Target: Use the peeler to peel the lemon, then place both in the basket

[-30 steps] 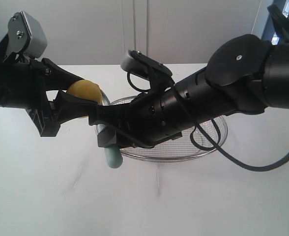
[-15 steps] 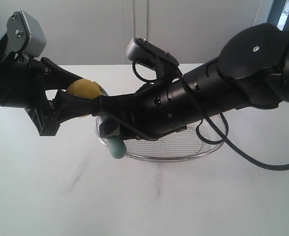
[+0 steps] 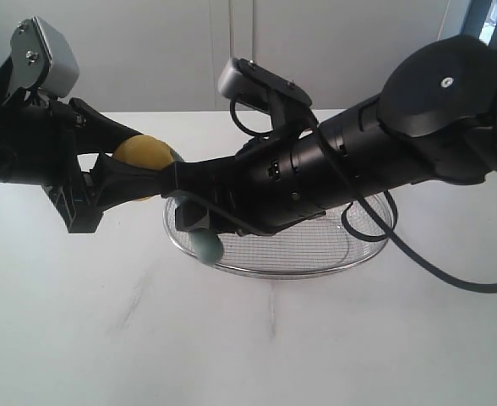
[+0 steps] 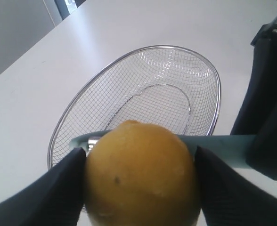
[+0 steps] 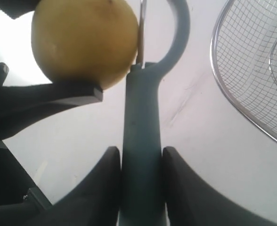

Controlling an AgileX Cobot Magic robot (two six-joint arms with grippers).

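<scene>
The yellow lemon [image 3: 144,159] hangs above the table at the left, with my left gripper [image 3: 134,173] shut on it; both black fingers press its sides [image 4: 141,176]. My right gripper [image 5: 141,155] is shut on the teal handle of the peeler [image 5: 141,155], which reaches across from the right. The peeler's curved head and metal blade [image 5: 139,33] lie against the lemon [image 5: 84,42]. The handle's rounded end [image 3: 204,245] sticks out below the right arm. The wire-mesh basket [image 3: 363,249] sits on the table under the right arm, partly hidden by it.
The white tabletop [image 3: 274,338] stretches in front of the basket. A pale wall stands behind the table. A black cable [image 3: 451,275] loops down from the right arm over the basket's right rim.
My right arm has shifted up and to the right, carrying the peeler along the lemon; the handle's end has risen toward the basket's rim. The left gripper and lemon have stayed in place.
</scene>
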